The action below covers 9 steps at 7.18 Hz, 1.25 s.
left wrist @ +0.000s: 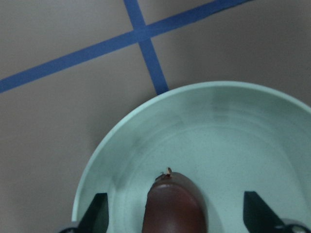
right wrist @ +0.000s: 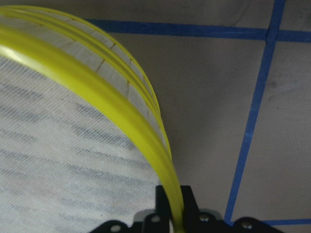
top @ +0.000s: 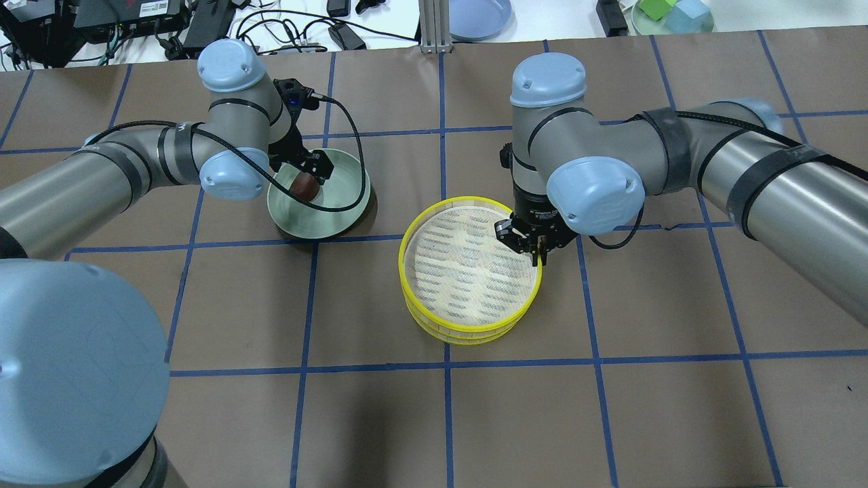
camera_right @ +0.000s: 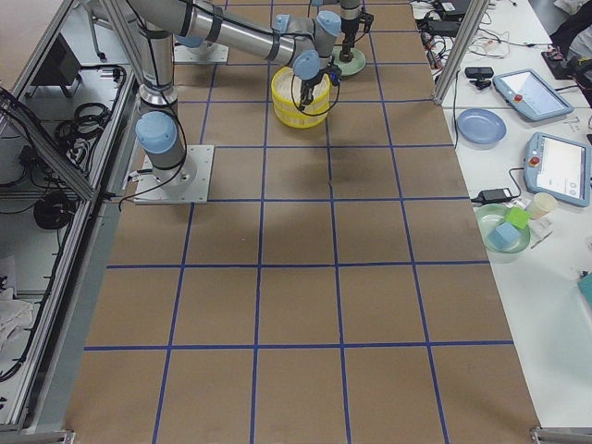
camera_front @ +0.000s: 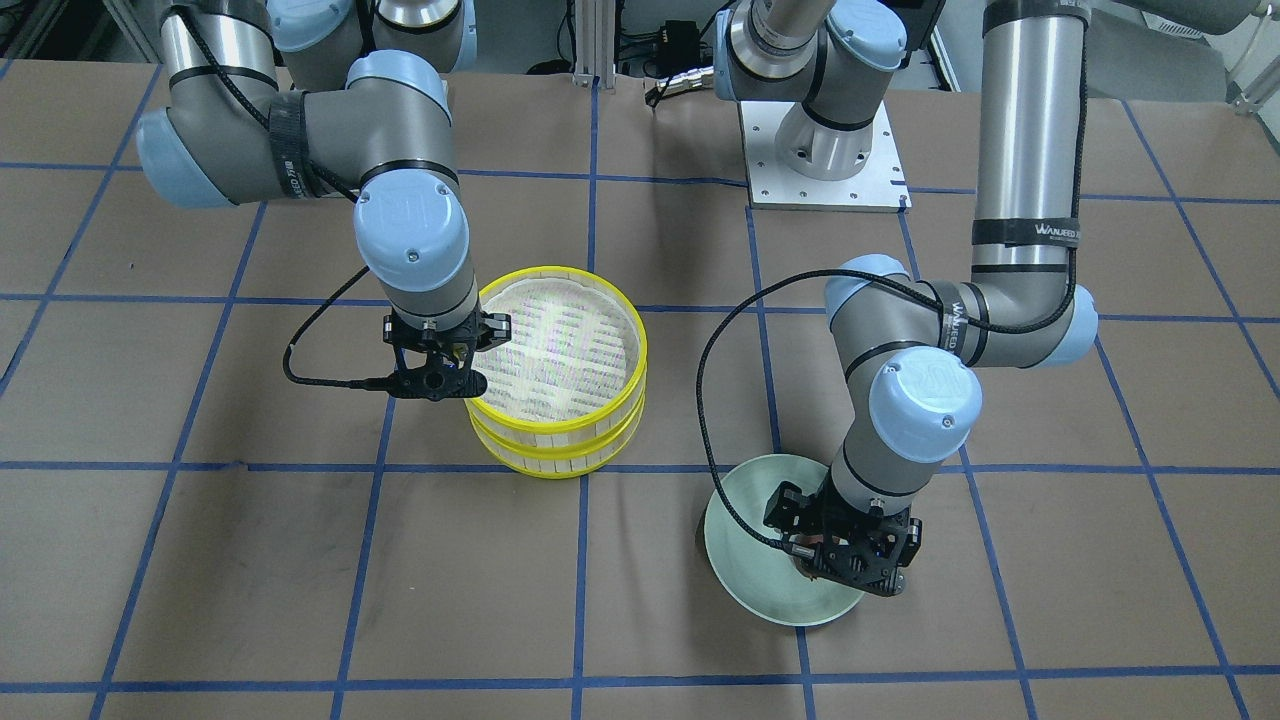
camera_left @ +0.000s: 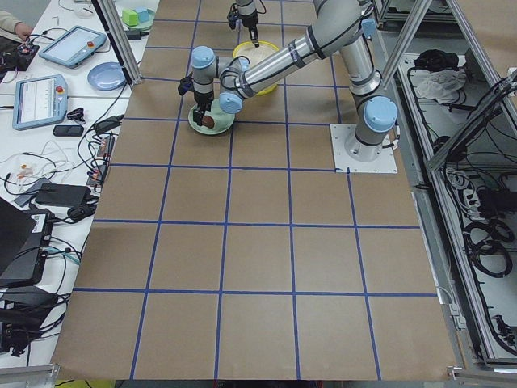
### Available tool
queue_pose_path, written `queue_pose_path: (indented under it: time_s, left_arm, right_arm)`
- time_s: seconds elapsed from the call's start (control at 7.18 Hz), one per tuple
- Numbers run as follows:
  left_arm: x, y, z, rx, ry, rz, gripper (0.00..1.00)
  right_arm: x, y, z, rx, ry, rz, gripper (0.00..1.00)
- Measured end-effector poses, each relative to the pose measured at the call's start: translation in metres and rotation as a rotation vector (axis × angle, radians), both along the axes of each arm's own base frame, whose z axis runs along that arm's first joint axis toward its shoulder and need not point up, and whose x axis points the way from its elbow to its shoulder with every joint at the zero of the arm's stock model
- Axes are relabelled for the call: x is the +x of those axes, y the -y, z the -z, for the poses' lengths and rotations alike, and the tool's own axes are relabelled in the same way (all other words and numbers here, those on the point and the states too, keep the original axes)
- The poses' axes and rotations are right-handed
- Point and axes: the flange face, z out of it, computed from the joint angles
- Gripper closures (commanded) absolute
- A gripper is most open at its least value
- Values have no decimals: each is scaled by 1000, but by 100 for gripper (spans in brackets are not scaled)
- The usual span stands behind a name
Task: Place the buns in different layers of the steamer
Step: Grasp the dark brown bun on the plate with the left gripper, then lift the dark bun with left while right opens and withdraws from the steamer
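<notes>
Glossy plate (left wrist: 218, 126), seemingly woven-mesh steamer (right wrist: 63, 160)

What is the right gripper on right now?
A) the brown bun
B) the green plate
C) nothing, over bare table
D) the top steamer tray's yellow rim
D: in the right wrist view the right gripper has its fingers either side of the top steamer tray at its yellow rim, clamped on it.

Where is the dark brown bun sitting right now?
Overhead view, left of centre: the brown bun lies on the pale green plate, between the fingers of the open left gripper, with the stacked steamer trays to its right.
</notes>
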Motion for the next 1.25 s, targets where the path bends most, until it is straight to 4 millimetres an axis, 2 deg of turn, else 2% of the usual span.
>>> queue_pose_path:
  time_s: [0.14, 0.28, 0.56, 0.98, 1.11, 1.25]
  left_arm:
    - [0, 1, 5, 7, -1, 1, 100]
    - [0, 1, 7, 12, 3, 2, 100]
    - [1, 2, 2, 13, 6, -6, 100]
    - [1, -1, -24, -5, 4, -38, 100]
    - [-1, -3, -36, -15, -4, -68, 100]
    - [-6, -7, -51, -20, -12, -105, 100]
  right_arm:
    - [0, 0, -1, 1, -2, 9, 94]
    - [0, 0, 0, 3, -3, 15, 100]
    - [1, 1, -2, -1, -1, 18, 100]
    - [1, 3, -4, -7, 0, 25, 100]
    - [1, 3, -3, -5, 2, 27, 45]
    - [2, 3, -2, 0, 6, 28, 32]
